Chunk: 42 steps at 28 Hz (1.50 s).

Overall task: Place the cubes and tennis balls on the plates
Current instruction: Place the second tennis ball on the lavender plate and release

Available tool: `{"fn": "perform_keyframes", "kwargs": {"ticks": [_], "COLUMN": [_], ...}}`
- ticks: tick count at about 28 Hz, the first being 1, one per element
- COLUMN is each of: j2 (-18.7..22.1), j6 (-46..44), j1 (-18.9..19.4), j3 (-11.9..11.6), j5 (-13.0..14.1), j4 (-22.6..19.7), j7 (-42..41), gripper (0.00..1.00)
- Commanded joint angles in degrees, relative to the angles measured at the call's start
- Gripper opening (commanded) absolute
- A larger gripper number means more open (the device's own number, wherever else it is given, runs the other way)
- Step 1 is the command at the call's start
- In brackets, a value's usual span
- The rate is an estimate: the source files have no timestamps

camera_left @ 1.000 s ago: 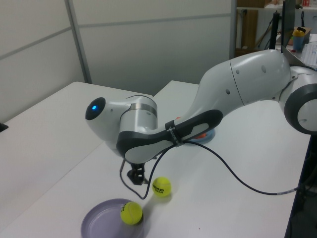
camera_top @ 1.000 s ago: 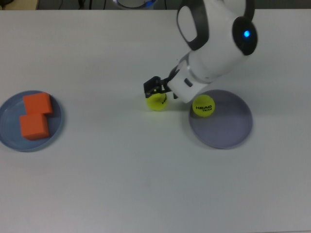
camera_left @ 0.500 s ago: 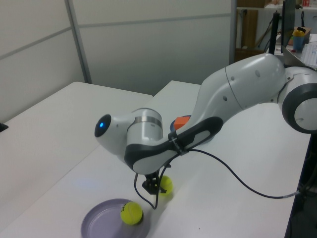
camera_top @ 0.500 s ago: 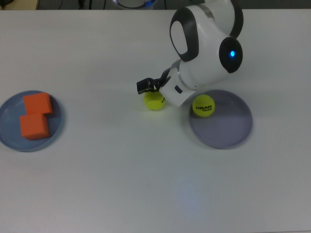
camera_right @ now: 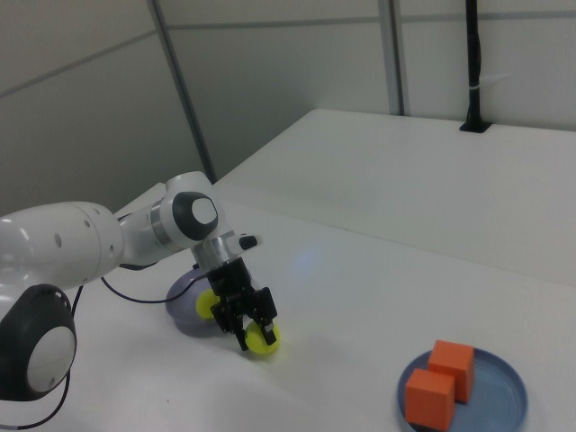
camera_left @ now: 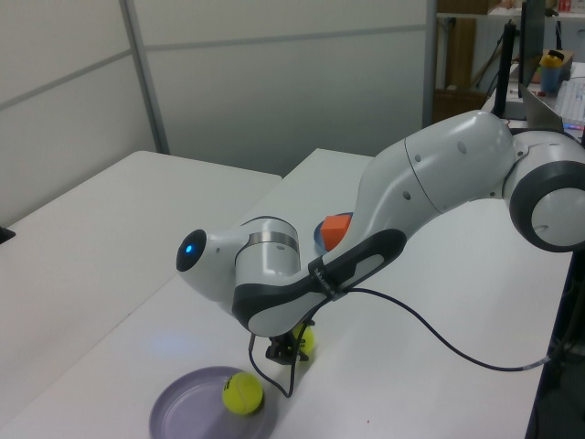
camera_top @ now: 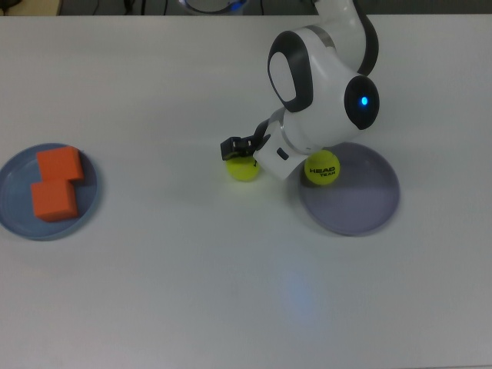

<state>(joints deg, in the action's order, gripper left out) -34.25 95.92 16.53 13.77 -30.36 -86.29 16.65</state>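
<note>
A loose tennis ball (camera_top: 244,171) lies on the white table just left of the lavender-grey plate (camera_top: 361,204). My gripper (camera_top: 241,156) is down over this ball, open, with one finger on each side of it; the right view shows the ball (camera_right: 265,340) between the black fingers (camera_right: 243,335). A second tennis ball (camera_top: 321,167) with HEAD lettering rests on the lavender-grey plate's left part. At the top view's far left, the light blue plate (camera_top: 15,215) holds two orange cubes (camera_top: 59,164) (camera_top: 54,199) side by side.
The white arm body (camera_top: 323,77) hangs over the table above the lavender-grey plate's upper left edge. A black cable (camera_left: 411,320) loops off the arm in the left view. A black post (camera_right: 472,63) stands at the table's far edge in the right view.
The arm has swung and lowered, bringing the gripper from beside and above the loose ball down around it. Both plates, the cubes and the plated ball have not moved.
</note>
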Motion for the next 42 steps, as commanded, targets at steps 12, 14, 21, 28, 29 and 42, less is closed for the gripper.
{"fn": "perform_keyframes", "kwargs": {"ticks": [12, 14, 21, 28, 29, 42], "j2": [0.7, 0.7, 0.3, 0.4, 0.4, 9.4], "j6": [5.8, 8.7, 14.9, 14.8, 14.8, 10.7], "j1": [0.3, 0.3, 1.9, 2.7, 2.7, -0.4], "j3": [3.6, 4.1, 4.8, 5.0, 5.1, 4.6], "j5": [-0.5, -0.4, -0.4, 0.1, 0.1, 8.2], "j4": [6.3, 6.1, 5.6, 5.7, 5.8, 7.8], "j7": [-0.5, -0.2, 2.6, 6.4, 6.8, 2.6], "gripper": [0.0, 0.0, 0.6, 1.0, 1.0, 1.0]}}
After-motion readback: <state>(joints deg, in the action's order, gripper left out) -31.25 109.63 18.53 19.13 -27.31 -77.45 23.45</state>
